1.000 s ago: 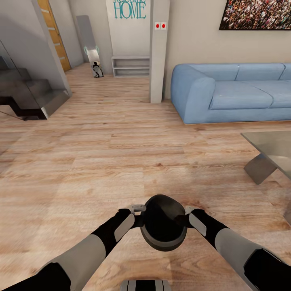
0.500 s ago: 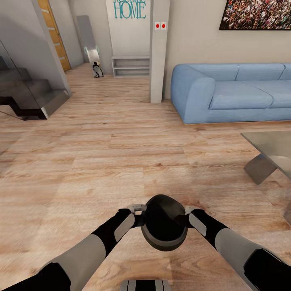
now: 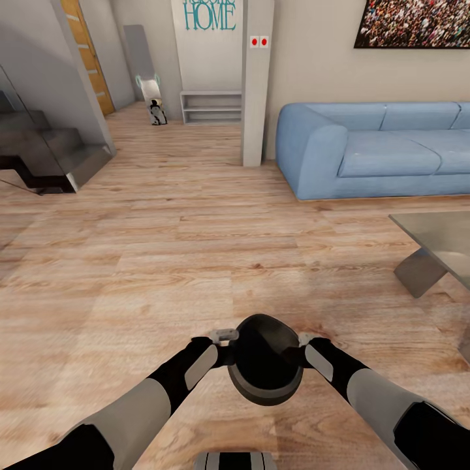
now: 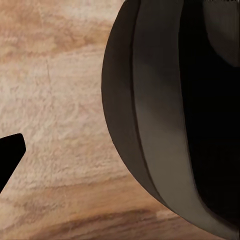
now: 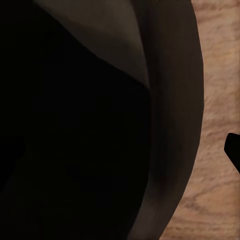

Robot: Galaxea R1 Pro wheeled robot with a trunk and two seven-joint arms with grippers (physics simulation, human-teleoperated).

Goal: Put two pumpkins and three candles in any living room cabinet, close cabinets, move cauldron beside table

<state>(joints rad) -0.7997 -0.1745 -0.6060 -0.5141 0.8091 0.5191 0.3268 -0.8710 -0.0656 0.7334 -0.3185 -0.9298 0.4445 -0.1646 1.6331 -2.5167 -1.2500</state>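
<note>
The black round-bellied cauldron (image 3: 264,359) stands upright on the plank floor just ahead of me, its wide mouth facing up. My left gripper (image 3: 226,341) is at its left rim and my right gripper (image 3: 301,346) at its right rim. In the left wrist view the cauldron wall (image 4: 160,125) looms close, and one black fingertip (image 4: 11,152) stands apart from it with bare floor between. The right wrist view shows the cauldron's dark inside (image 5: 75,130) and one fingertip (image 5: 233,149) outside the wall. The other fingers are hidden. A corner of the grey-green table (image 3: 444,241) shows at the right.
A blue sofa (image 3: 372,147) stands at the back right beside a white pillar (image 3: 256,85). Dark stairs (image 3: 46,150) are at the left. A low white shelf (image 3: 212,108) and a small penguin figure (image 3: 156,112) stand far back. Open plank floor (image 3: 163,248) stretches ahead.
My left gripper has edged slightly toward the cauldron's rim. The cauldron, the right arm and the view are otherwise as before.
</note>
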